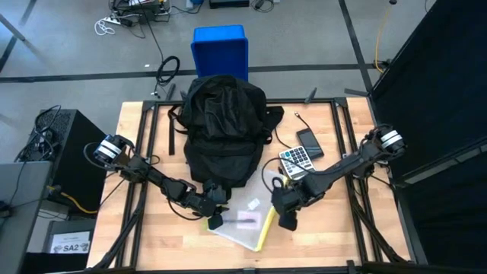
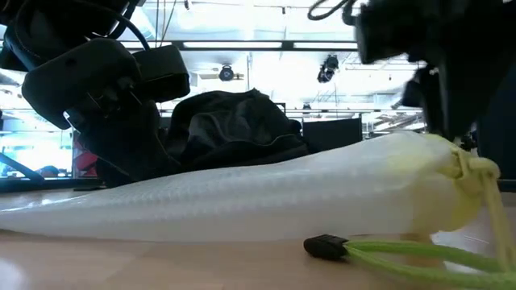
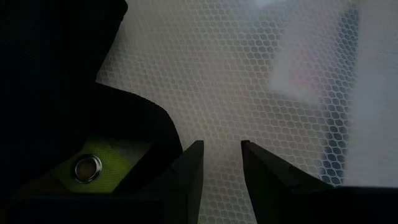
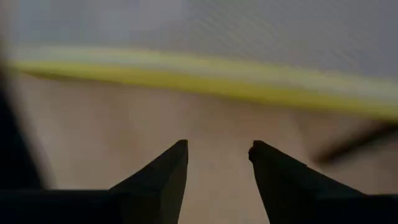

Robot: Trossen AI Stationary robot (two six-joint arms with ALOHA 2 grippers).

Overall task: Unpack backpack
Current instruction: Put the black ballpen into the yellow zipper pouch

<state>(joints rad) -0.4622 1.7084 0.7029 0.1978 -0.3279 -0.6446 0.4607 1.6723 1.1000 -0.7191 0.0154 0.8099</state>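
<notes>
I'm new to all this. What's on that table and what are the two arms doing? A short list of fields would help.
Backpack: black backpack, at the table's far middle.
Pouch: white mesh pouch with yellow edge, flat on the table in front of the backpack.
Other items: calculator and phone, right of the backpack.
Bin: blue bin beyond the table.
Left tool: at the pouch's left edge, fingers apart.
Right tool: beside the pouch's yellow edge, fingers apart, holding nothing.

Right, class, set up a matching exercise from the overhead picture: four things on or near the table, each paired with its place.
Things:
1. backpack
2. blue bin
3. calculator
4. mesh pouch

Places:
A. near front edge, between the two grippers
B. on the floor beyond the table
C. table's middle
D. right of the backpack

Pairs: 1-C, 2-B, 3-D, 4-A
</notes>
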